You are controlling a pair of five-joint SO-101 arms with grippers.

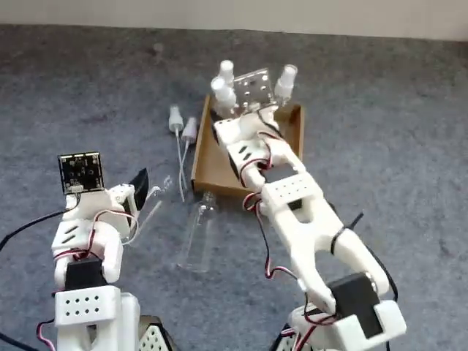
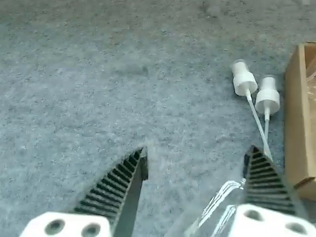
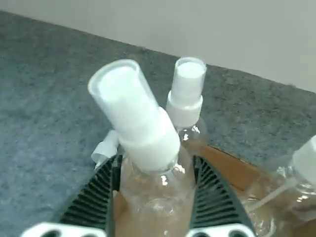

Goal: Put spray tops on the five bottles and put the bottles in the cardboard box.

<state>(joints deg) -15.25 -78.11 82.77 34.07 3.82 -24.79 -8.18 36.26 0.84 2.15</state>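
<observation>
My right gripper (image 3: 157,165) is shut on a clear bottle (image 3: 148,187) with a white spray top (image 3: 133,113), holding it tilted over the far end of the cardboard box (image 1: 207,157). Two more topped bottles (image 3: 186,98) (image 3: 303,170) stand in the box beside it. In the high view the right gripper (image 1: 234,111) sits among these bottles (image 1: 285,80). My left gripper (image 2: 197,153) is open low over the carpet, with a topless clear bottle (image 2: 217,205) lying by one finger. Two loose spray tops (image 2: 244,79) (image 2: 267,96) lie beside the box (image 2: 298,128).
Another topless clear bottle (image 1: 199,230) lies on the grey carpet in front of the box, between the two arms. The right arm (image 1: 300,212) stretches over the box's near end. Open carpet lies to the left of the loose spray tops (image 1: 181,123).
</observation>
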